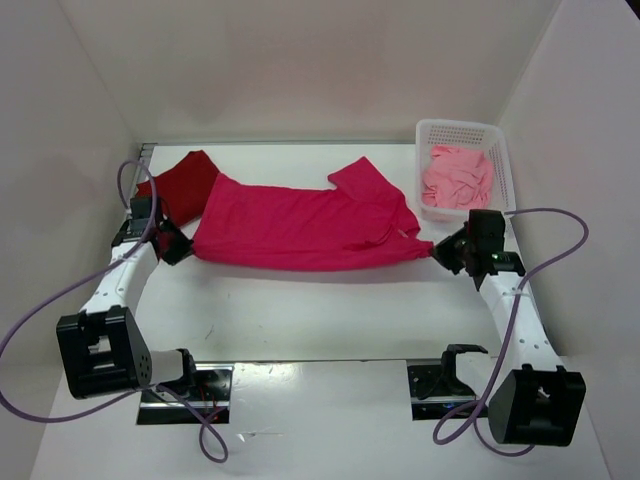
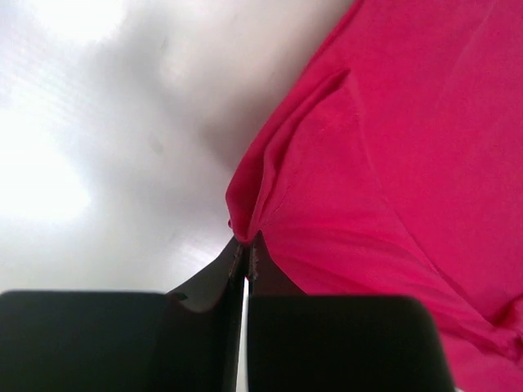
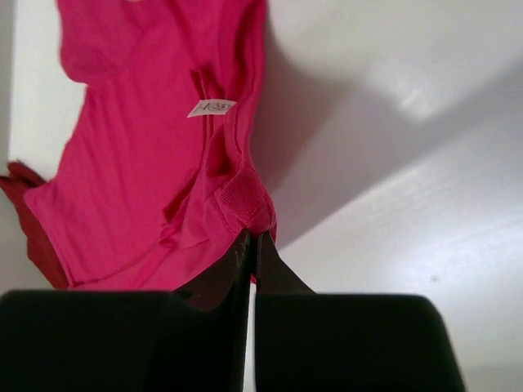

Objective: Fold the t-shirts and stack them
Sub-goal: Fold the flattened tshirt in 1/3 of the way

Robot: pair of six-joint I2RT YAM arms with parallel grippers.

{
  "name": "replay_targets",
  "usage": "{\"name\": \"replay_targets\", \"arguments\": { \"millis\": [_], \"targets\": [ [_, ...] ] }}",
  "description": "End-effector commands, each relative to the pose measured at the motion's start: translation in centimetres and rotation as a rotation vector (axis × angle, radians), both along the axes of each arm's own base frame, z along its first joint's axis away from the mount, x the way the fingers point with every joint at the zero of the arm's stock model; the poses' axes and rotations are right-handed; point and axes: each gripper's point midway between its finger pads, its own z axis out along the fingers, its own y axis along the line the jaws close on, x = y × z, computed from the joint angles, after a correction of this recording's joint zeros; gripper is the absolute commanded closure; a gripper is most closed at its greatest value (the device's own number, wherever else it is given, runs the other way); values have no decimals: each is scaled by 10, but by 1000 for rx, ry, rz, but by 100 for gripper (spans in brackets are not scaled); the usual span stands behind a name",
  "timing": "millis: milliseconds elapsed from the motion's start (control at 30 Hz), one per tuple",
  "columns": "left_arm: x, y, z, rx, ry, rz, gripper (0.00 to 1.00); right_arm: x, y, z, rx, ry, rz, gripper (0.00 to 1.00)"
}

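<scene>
Your left end effector (image 1: 172, 243) pinches the crimson t-shirt (image 1: 300, 225) at one end, your right end effector (image 1: 447, 250) pinches the other. Shirt stretched between them above the table (image 1: 320, 310). Dark red t-shirt (image 1: 185, 185) far-left, pink t-shirt (image 1: 457, 178) in basket (image 1: 503, 165).

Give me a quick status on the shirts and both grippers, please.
Both shut: left gripper and right gripper each pinching an end of the crimson shirt. Shirt stretched between them. Dark red shirt by its left end; pink shirt in basket.

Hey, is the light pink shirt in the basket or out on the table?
In. The light pink t-shirt lies crumpled inside the white basket, within its walls, at the table's far right corner.
</scene>
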Motion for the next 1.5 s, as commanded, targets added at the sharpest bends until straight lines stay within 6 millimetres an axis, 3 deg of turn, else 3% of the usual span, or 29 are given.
{"name": "replay_targets", "arguments": {
  "millis": [0,100,200,267,333,367,433,467,500,600,667,700,733,767,800,900,1000,1033,1067,1133,1200,1233,1267,1300,1400,1467],
  "targets": [
    [-38,1,-4,29,116,-21,100,-42,13,-26,62,159,45,100],
    [-51,-3,8,17,151,-35,96,-54,30,-20,76,195,104,98],
    [-65,-11,12,9,194,-54,87,-56,22,-4,9,187,86,97],
    [-68,-14,16,9,199,-64,87,-65,18,-1,-29,216,84,96],
    [-66,-12,22,21,180,-59,80,-69,20,6,-48,212,106,89],
    [-66,-12,22,21,179,-58,58,-71,18,4,-62,222,109,87],
    [-68,-11,24,24,178,-46,35,-70,18,11,-68,199,116,76],
    [-69,-6,25,42,173,-14,26,-70,18,13,-74,188,123,63],
    [-69,-4,28,53,177,-6,12,-71,18,16,-74,187,123,58],
    [-66,0,34,81,154,1,1,-71,17,24,-94,161,132,55],
    [-53,2,46,97,97,-3,2,-68,18,30,-96,138,146,52],
    [-46,-2,49,85,73,-43,9,-60,20,42,-91,89,150,52],
    [-39,-11,53,68,39,-85,18,-54,23,47,-78,69,161,52],
    [-26,-14,56,54,-8,-101,36,-49,26,49,-74,53,183,55],
    [-18,-22,59,28,-38,-134,49,-37,37,57,-58,-5,232,64],
    [1,-42,49,-8,-71,-164,71,-27,67,31,56,39,341,99],
    [3,-79,32,-50,-48,-229,78,-13,107,13,101,25,431,100],
    [0,-93,29,-83,-45,-257,81,-16,133,9,94,10,502,100],
    [-7,-113,15,-118,-20,-284,85,-15,143,-8,70,57,507,100],
    [-16,-132,1,-141,8,-313,87,-26,174,-24,53,95,589,100],
    [-28,-157,-12,-155,34,-355,88,-19,178,-46,8,129,568,100],
    [-29,-160,-13,-150,35,-357,88,-16,178,-52,-1,135,562,96],
    [-33,-158,-18,-129,47,-353,88,-12,176,-56,-16,138,549,77],
    [-32,-156,-16,-122,29,-337,88,-9,171,-61,-45,142,527,68],
    [-37,-147,-24,-89,21,-313,87,-6,170,-70,-60,148,527,53],
    [-40,-150,-30,-108,22,-326,84,-3,165,-78,-85,163,493,52]
  ]
}}
